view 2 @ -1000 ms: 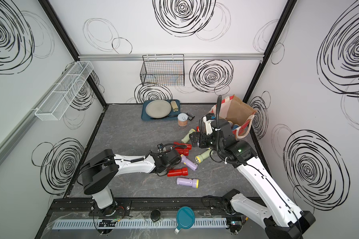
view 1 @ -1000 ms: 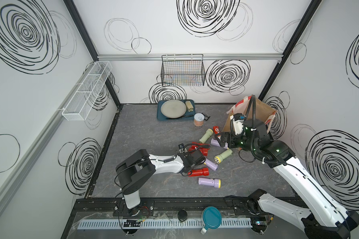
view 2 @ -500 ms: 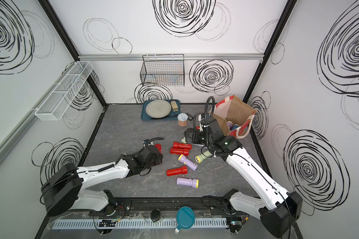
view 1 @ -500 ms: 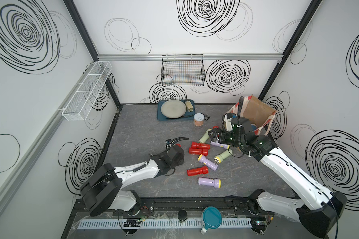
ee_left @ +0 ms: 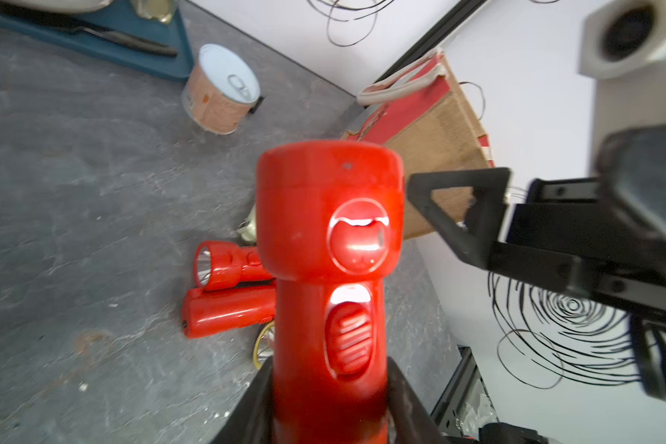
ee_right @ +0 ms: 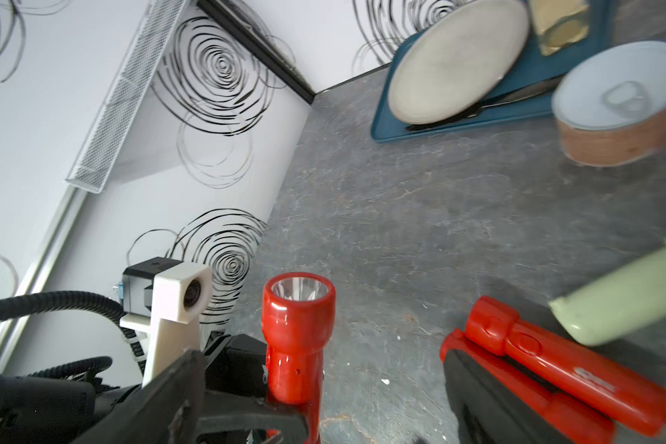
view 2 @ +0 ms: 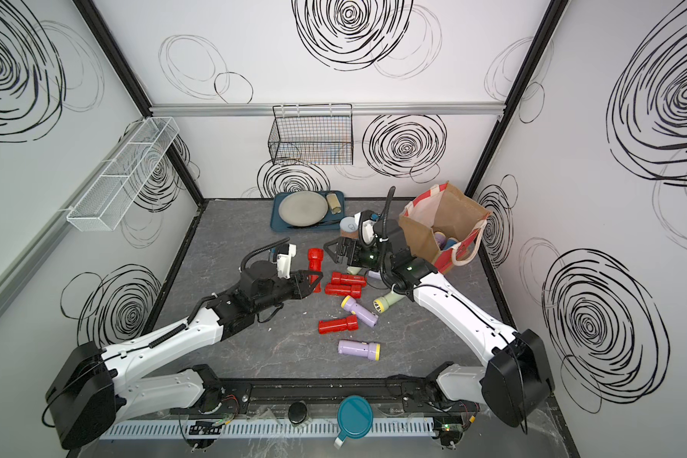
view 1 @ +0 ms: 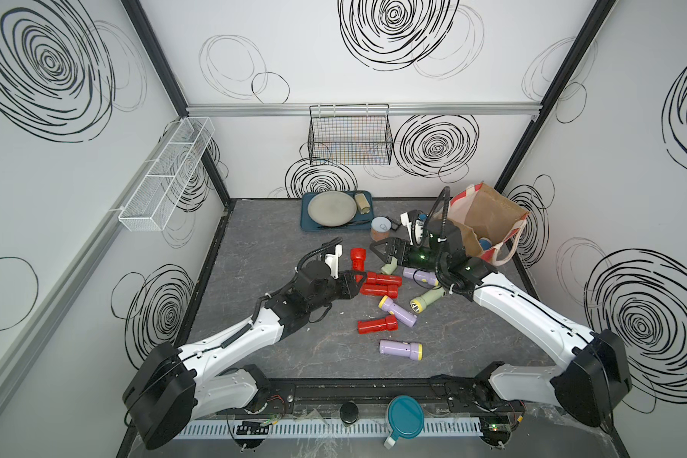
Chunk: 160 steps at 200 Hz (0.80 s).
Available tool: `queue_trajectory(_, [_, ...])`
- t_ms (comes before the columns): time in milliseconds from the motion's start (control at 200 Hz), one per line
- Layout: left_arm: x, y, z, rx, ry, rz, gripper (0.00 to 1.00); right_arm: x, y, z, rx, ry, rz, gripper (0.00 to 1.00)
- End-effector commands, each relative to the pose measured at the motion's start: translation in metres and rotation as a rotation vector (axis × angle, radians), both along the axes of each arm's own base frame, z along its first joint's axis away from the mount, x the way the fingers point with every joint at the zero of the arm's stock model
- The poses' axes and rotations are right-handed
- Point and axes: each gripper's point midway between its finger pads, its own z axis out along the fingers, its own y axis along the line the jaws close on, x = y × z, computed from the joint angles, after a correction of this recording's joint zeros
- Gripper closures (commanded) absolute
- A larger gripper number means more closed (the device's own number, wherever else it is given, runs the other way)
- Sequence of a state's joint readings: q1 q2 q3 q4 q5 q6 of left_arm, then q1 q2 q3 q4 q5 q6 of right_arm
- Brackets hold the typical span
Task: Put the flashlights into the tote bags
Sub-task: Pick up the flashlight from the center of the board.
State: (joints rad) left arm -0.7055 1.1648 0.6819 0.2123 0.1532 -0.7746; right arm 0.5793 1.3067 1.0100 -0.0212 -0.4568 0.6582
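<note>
In both top views you count four red flashlights, three lilac flashlights and two pale green flashlights outside the tote bag at centre right. One green lies half hidden beneath the right tool, spread wide and empty.

In the left wrist view your left tool is clamped on a held red flashlight, which covers a yellow-rimmed head.

The right wrist view blurs the tin on the counter and crops a green flashlight.

Grey tabletop with scattered flashlights
</note>
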Motion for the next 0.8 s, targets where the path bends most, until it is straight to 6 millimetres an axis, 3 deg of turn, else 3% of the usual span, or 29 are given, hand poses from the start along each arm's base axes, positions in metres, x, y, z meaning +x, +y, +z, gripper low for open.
queue_trajectory(0, [0.002, -0.015, 0.05, -0.073, -0.139, -0.076, 0.94, -0.009, 0.017, 0.032, 0.118, -0.095, 0.154, 0.0])
queue_trajectory(225, [0.005, -0.022, 0.052, -0.039, -0.135, -0.095, 0.97, -0.009, 0.026, 0.031, 0.16, -0.081, 0.185, 0.0])
queue_trajectory(490, [0.01, -0.024, 0.051, -0.03, -0.132, -0.102, 0.98, -0.015, 0.041, 0.015, 0.15, -0.019, 0.204, 0.04])
queue_trajectory(675, [0.007, -0.023, 0.05, -0.025, -0.128, -0.112, 0.98, -0.011, 0.043, 0.017, 0.152, -0.021, 0.171, 0.09])
queue_trajectory(796, [0.006, -0.021, 0.049, -0.018, -0.127, -0.111, 0.98, -0.008, 0.045, 0.014, 0.15, -0.008, 0.15, 0.18])
